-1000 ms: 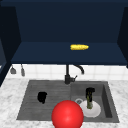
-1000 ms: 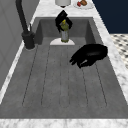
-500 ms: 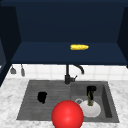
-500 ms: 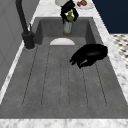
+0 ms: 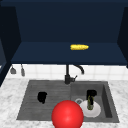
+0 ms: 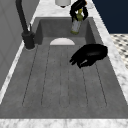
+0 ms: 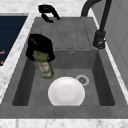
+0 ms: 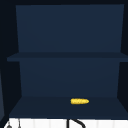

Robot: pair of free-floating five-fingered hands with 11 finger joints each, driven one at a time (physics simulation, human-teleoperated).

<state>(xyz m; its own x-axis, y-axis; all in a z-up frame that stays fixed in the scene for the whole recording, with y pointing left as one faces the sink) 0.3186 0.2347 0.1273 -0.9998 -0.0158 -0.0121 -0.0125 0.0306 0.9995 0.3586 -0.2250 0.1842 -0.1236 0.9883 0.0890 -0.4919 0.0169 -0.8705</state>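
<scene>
My right hand [image 5: 91,93] is shut on the top of a green bottle [image 5: 90,104]. The bottle hangs tilted over the sink basin, in front of a white plate [image 5: 96,112]. In the right side view the right hand [image 7: 40,45] keeps the bottle [image 7: 45,67] near the basin's front wall, beside the plate [image 7: 66,91]. From the left side, this hand [image 6: 78,6] and the bottle [image 6: 76,23] are at the far end, past the plate's rim [image 6: 62,41]. My left hand [image 5: 42,97] floats idle over the ribbed drainboard [image 6: 50,82], fingers relaxed, holding nothing.
A red ball [image 5: 67,115] floats close to the front camera. The black faucet [image 5: 68,75] stands behind the sink's middle. A yellow corn cob [image 8: 79,101] lies on the dark cabinet's lower shelf. A round drain [image 7: 82,79] is beside the plate. Marble counter surrounds the sink.
The right hand has raised the bottle off the plate and shifted it slightly toward the sink's front wall. The left hand has not moved.
</scene>
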